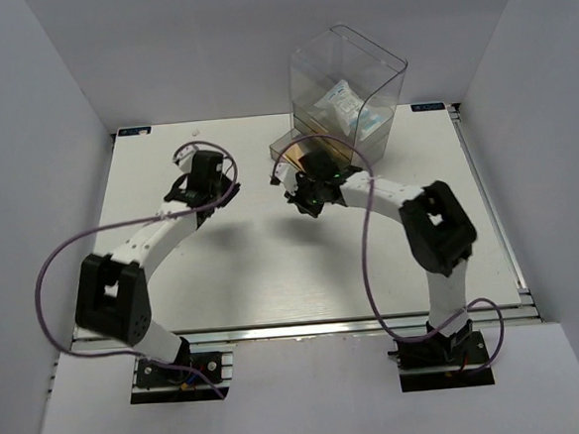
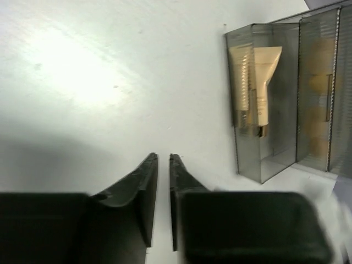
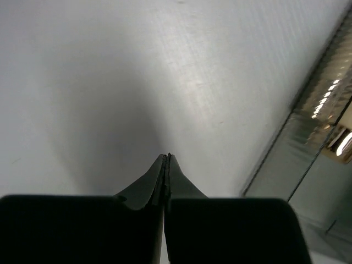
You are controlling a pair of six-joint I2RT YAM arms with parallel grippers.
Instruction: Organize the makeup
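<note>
The makeup sits in the clear plastic organiser (image 1: 351,74) at the back of the table. Two white blue-printed packets (image 1: 346,104) stand in its upper bin. A beige tube with a gold cap (image 2: 265,77) lies in a clear front compartment. Blurred peach sponges (image 2: 318,82) and a thin gold stick (image 2: 329,98) show in the compartments behind it. My left gripper (image 2: 163,157) hovers over bare table left of the organiser, its jaws a narrow gap apart with nothing between them. My right gripper (image 3: 166,155) is shut and empty, just in front of the organiser's low tray (image 3: 308,143).
White walls enclose the table (image 1: 263,268) on three sides. Purple cables (image 1: 58,253) loop from both arms. The left gripper (image 1: 213,188) and right gripper (image 1: 305,201) hang over the table's back half, either side of its middle.
</note>
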